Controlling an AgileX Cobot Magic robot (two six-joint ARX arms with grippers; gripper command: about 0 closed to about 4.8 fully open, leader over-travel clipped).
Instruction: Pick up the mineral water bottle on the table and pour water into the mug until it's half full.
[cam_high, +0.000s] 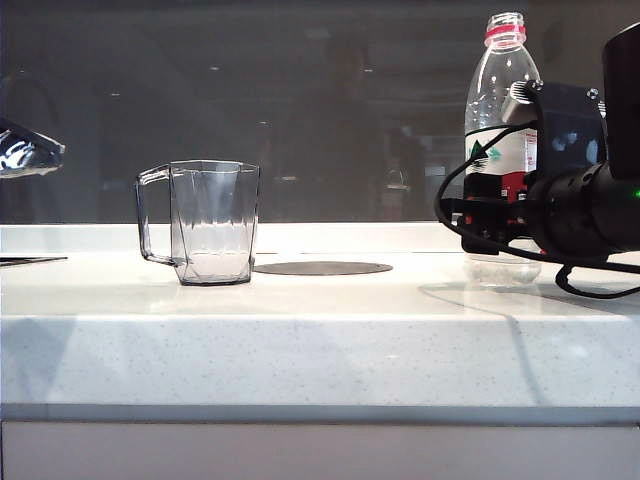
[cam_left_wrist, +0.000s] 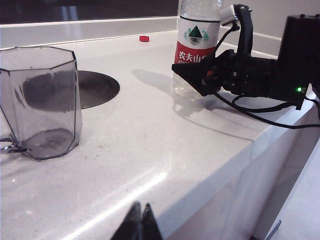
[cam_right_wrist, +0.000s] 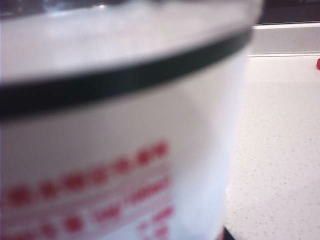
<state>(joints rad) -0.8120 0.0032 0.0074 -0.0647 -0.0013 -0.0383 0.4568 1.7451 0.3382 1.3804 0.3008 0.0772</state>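
Note:
The mineral water bottle (cam_high: 500, 120) stands uncapped on the right of the table (cam_high: 320, 350), its red-and-white label (cam_left_wrist: 195, 45) facing the left wrist view. My right gripper (cam_high: 483, 215) reaches in level from the right, and its black fingers (cam_left_wrist: 192, 75) are shut on the bottle at label height. In the right wrist view the blurred label (cam_right_wrist: 125, 165) fills the picture, with one fingertip (cam_right_wrist: 227, 235) against its side. I cannot tell the water level. The grey faceted mug (cam_high: 210, 225) stands empty at the left, handle pointing left. My left gripper (cam_left_wrist: 140, 215) is shut, off the front edge near the mug (cam_left_wrist: 42, 100).
A dark round disc (cam_high: 322, 268) lies flush in the table between mug and bottle. A small red cap (cam_left_wrist: 144, 38) lies near the raised back ledge (cam_high: 300, 236). Black cables (cam_high: 450, 215) loop from the right arm.

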